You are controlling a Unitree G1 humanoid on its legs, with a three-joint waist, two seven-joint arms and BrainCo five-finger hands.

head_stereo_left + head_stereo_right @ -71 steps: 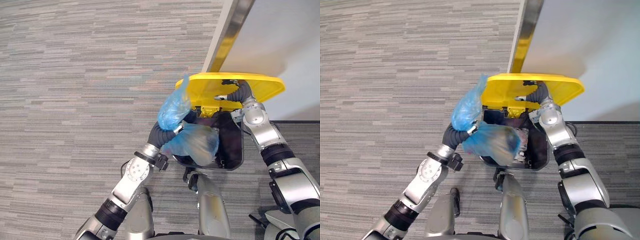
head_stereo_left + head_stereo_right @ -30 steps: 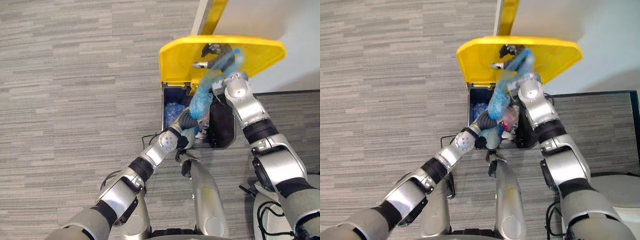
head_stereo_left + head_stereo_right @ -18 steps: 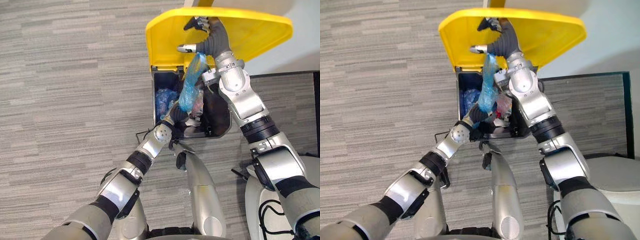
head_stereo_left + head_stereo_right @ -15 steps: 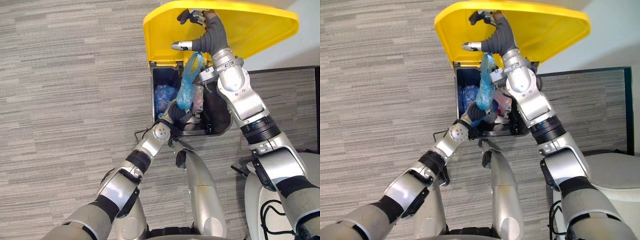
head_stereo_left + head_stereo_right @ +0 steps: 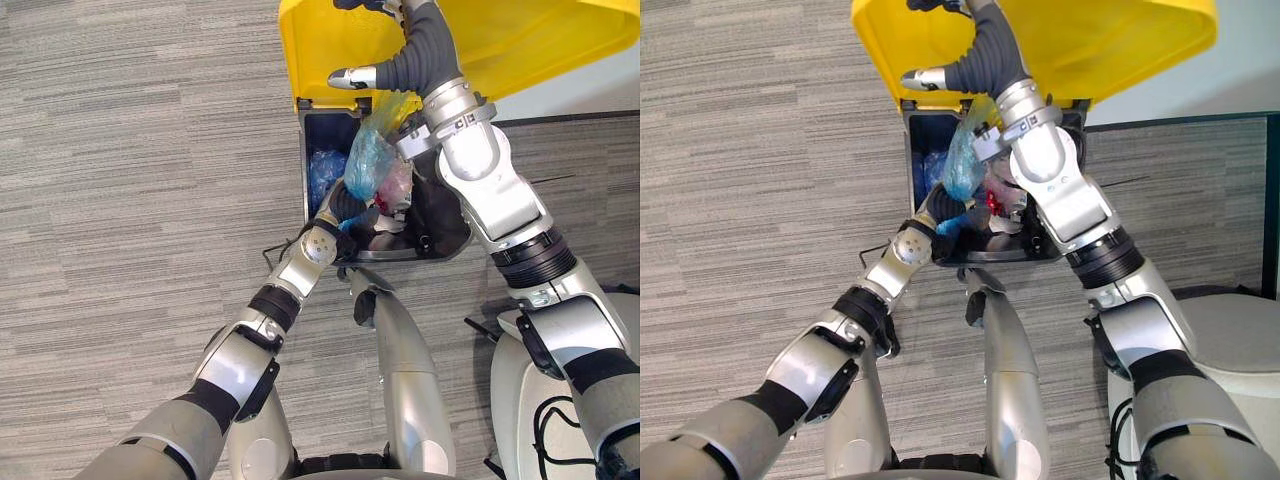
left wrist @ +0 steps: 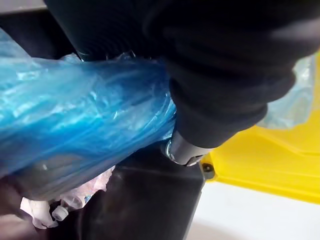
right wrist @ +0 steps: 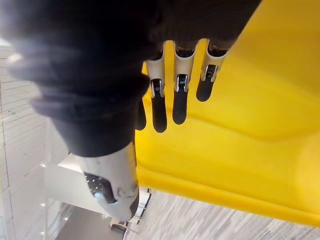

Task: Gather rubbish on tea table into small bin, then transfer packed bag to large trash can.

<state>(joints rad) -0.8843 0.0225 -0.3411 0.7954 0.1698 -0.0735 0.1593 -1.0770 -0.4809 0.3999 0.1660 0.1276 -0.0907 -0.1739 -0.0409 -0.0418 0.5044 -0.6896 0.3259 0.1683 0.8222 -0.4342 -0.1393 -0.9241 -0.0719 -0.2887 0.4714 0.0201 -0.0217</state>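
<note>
Left eye view: the left hand [image 5: 343,205] is opening to let go of the blue rubbish bag [image 5: 368,165] over the mouth of the large trash can [image 5: 430,252]. Right wrist view: the right hand [image 7: 180,100], fingers straight, props the yellow lid [image 7: 260,150] open above the can.

Bag [image 5: 368,165] in trash can [image 5: 450,225] mouth — lid [image 5: 310,50] upright behind, right hand [image 7: 180,102] against it.

floor [image 5: 120,200]: grey striped carpet | wall [image 5: 1180,95]: pale, plain, upper right
</note>
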